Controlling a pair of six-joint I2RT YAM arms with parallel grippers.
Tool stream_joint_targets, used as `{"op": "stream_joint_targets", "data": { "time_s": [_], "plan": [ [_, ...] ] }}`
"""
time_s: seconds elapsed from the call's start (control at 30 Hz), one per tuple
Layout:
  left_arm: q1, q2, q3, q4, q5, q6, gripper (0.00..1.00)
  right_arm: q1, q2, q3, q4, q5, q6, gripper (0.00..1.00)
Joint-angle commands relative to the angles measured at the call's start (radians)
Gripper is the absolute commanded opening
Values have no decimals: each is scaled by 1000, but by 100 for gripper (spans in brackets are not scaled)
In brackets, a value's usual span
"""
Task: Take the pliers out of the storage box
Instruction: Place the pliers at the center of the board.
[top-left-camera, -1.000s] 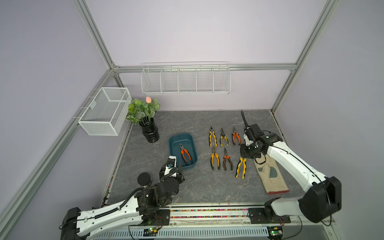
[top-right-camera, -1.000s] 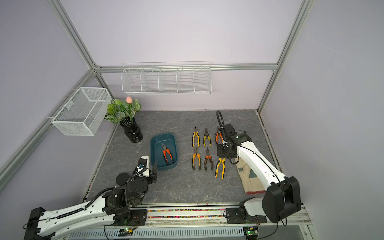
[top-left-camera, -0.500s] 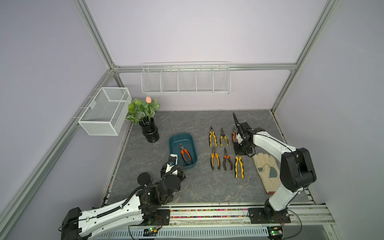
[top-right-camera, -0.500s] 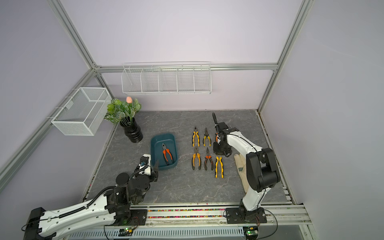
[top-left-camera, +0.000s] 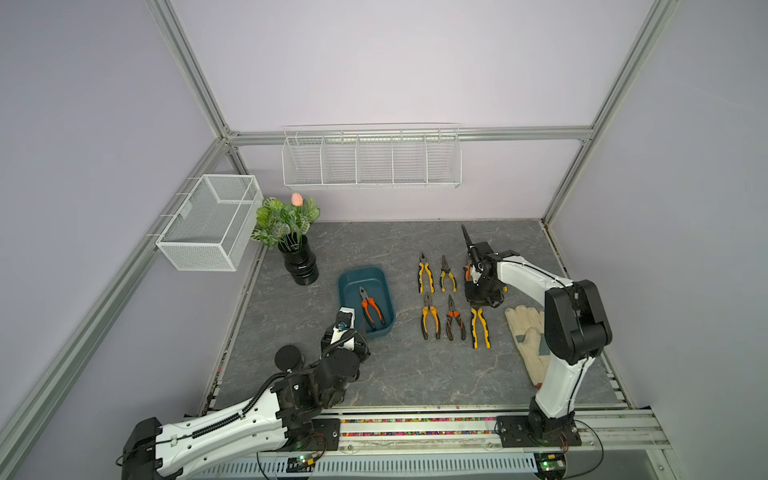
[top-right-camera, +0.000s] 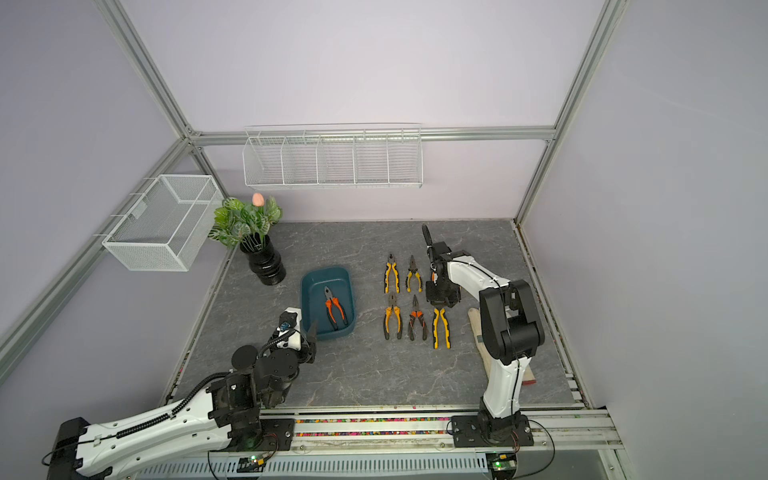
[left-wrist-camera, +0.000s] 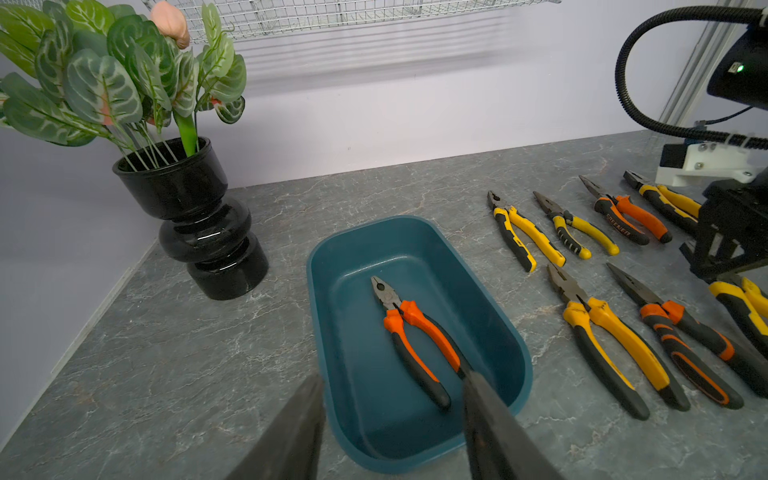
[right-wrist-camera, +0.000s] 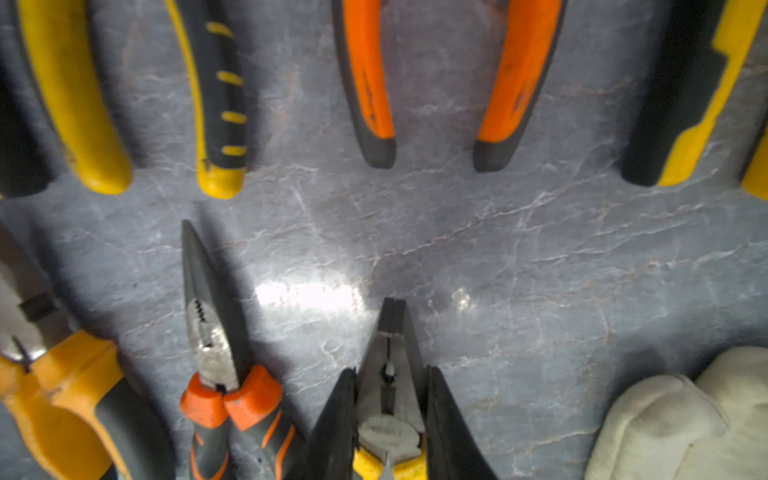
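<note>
1. The storage box, a dark teal tub with rounded corners, sits on the grey marbled table with one short end toward the robot.
2. The orange-handled pliers lie flat on the box floor, a little askew. Their nose points at the far wall and their handle ends are near the close wall.
3. The left gripper is at the box's close end, about half open and holding nothing. One finger reaches over the near rim by the handle ends, though contact cannot be judged. The other finger is outside the box, on its left.
4. Seven more pairs lie outside, to the right of the box, in two rows with noses pointing away from the robot.
5. The far row, going outward from the box, holds the yellow blunt-nosed pliers, yellow long-nosed pliers, orange long-nosed pliers and yellow-and-black pliers.
6. The near row, also going outward, holds the amber blunt-nosed pliers, orange-and-black long-nosed pliers and yellow-handled pliers.
7. The right gripper is over that last pair, its fingers pressed against both sides of the metal head. In both top views the handles lie along the table.
8. A pale work glove lies farther right of the box, past the near row.
9. A black vase of green leaves stands beyond the box's far left corner.
10. A black disc lies left of the box's close end, beside the left arm.
11. White wire baskets hang on the back wall and the left wall.
</note>
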Motion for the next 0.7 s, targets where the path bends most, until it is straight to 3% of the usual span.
{"op": "stream_joint_targets", "data": {
  "time_s": [0.0,0.43,0.53,0.67],
  "plan": [
    [5,-14,23,-21,0,-21,55,-13,22,27,21,-14,7,7],
    [8,0,26,-30,12,-39,56,-23,73,55,29,-35,21,14],
    [12,12,31,-30,25,-46,57,-23,79,62,25,-35,25,28],
    [18,26,36,-37,39,-54,61,-23,75,62,25,-33,27,38]
  ]
}}
